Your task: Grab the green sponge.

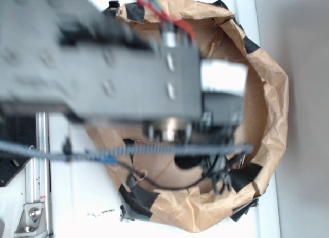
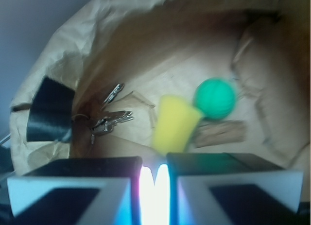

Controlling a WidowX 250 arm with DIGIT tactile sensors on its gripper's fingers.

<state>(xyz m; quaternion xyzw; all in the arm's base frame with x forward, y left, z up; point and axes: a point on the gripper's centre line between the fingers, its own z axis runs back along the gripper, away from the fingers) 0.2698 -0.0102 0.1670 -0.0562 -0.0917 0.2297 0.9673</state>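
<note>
Wrist view looks down into a brown paper bag (image 2: 146, 55), and there's the sponge (image 2: 175, 122) on its floor, yellow foam showing, just ahead of the gripper (image 2: 154, 179). A green ball (image 2: 215, 98) touches its far corner, with a wooden block (image 2: 221, 132) alongside and metal clips (image 2: 109, 119) off by the wall. Jaws nearly together, only a thin bright slit between them, holding nothing. From outside, the blurred arm (image 1: 103, 58) covers the bag.

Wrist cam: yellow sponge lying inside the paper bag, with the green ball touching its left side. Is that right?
Not quite. In the wrist view the green ball sits against the right side of the yellow sponge, not its left. Both do lie inside the paper bag.
</note>
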